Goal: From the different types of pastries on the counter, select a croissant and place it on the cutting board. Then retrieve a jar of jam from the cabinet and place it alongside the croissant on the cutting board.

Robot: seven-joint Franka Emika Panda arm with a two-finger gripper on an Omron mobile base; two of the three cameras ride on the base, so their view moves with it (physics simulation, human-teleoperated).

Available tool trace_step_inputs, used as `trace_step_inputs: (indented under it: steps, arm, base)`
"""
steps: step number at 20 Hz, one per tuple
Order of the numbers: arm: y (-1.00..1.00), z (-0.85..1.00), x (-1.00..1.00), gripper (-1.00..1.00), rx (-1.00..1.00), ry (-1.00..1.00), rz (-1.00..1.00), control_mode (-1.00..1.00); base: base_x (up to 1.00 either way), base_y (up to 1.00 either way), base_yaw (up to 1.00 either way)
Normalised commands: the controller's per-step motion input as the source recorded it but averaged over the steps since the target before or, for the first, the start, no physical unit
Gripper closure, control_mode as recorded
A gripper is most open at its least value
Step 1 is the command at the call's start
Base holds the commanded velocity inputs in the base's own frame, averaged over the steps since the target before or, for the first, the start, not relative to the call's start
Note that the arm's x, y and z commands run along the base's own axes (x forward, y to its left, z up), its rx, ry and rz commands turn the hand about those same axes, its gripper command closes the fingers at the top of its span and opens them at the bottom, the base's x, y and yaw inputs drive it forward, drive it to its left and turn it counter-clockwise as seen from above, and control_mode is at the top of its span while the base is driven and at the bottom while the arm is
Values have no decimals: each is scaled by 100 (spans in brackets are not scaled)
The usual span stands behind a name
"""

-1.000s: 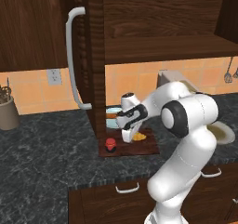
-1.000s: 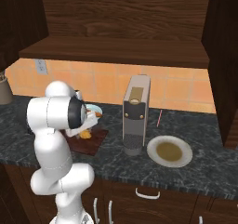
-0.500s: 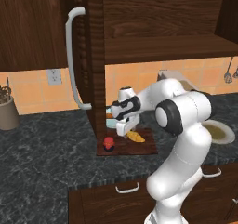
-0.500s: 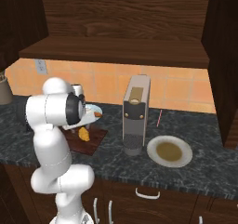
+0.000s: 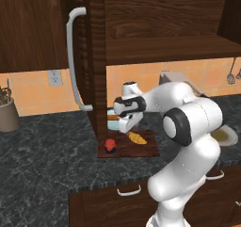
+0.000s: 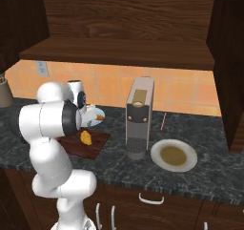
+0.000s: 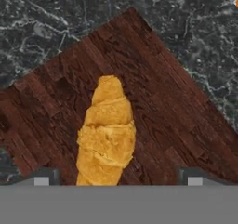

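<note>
Croissant (image 7: 108, 132) lies flat on the cutting board (image 7: 158, 102), golden, ridged, roughly mid-board in the hand view, touching nothing else. Same croissant (image 5: 137, 137) in the left base view sits right of the jam jar (image 5: 110, 145), the two near each other but apart, jar closer to the board's (image 5: 148, 148) front left corner. Jar is red with a dark band, upright on the board. Gripper (image 5: 127, 125) hangs above the croissant, off the board, holding nothing; fingers are spread wide, their tips at the lower left and lower right of the hand view with the croissant between them below. From the right base view the croissant (image 6: 86, 137) rests on the board (image 6: 97, 143) just past the arm's big elbow joint; the gripper itself is hidden behind the arm there. Board lies on the dark marbled counter (image 5: 42, 155). Cabinet door (image 5: 96, 56) stands open edge-on above the board's left end, pale curved handle (image 5: 74, 61) on its left face. Behind the board a light blue plate (image 6: 93, 118) holds something orange, too small to tell what. Coffee machine (image 6: 139, 117) stands right of the board, a white plate (image 6: 174, 155) with a brown centre beside it. A thin pink-red stick (image 6: 162, 120) leans by the backsplash. A utensil holder (image 5: 8, 113) sits at far left on the counter.
</note>
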Motion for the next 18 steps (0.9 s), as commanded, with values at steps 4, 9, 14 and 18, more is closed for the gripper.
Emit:
trace_step_inputs:
  steps: [4,9,14,18]
  arm:
    - [-49,57,-44,-100,21,0,14,-100]
    - [-36,7,-42,-100,14,14,7,-100]
    - [-89,-1,-23,-100,6,10,0,-100]
    - [-84,-2,-57,-100,1,-19,0,-100]
  base:
    - [0,0,0]
    - [0,0,0]
    - [0,0,0]
    - [0,0,0]
